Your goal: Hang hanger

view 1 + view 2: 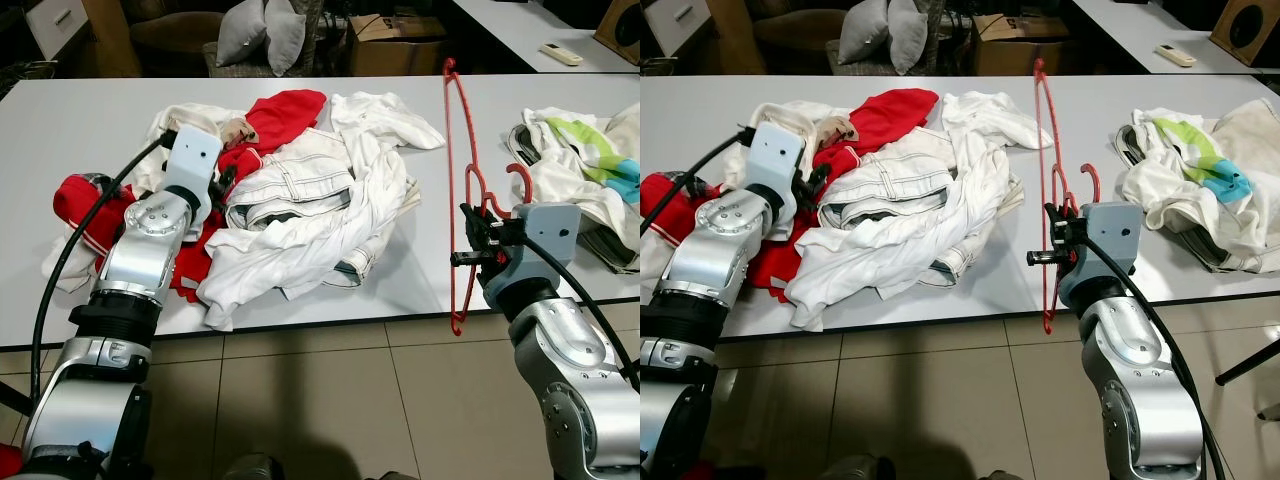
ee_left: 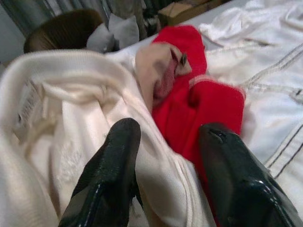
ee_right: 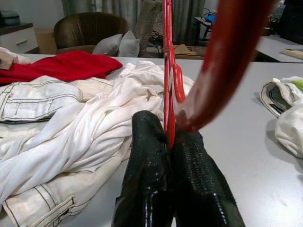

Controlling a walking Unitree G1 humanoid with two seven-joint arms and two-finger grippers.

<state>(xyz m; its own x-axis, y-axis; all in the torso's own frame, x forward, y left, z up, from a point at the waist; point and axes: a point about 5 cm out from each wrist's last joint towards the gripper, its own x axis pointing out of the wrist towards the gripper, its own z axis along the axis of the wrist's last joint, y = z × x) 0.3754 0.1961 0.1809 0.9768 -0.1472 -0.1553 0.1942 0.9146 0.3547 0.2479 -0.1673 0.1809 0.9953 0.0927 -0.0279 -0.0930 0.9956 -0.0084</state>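
My right gripper [image 1: 472,240] is shut on a red plastic hanger [image 1: 462,150], held upright above the white table's [image 1: 420,270] front edge; its hook [image 1: 520,175] curls toward my wrist and its lower tip hangs below the table edge. In the right wrist view the black fingers [image 3: 156,161] pinch the hanger's thin bar [image 3: 167,56]. My left gripper [image 1: 222,185] is open over the clothes pile [image 1: 300,210], its fingertips [image 2: 118,156] straddling a cream garment [image 2: 61,132] and a red one [image 2: 208,104].
A second heap of clothes [image 1: 590,170] with a green and blue print lies at the table's right. Beyond the table are grey cushions [image 1: 262,35], a cardboard box [image 1: 395,40] and another table with a remote [image 1: 560,53]. Tiled floor lies below.
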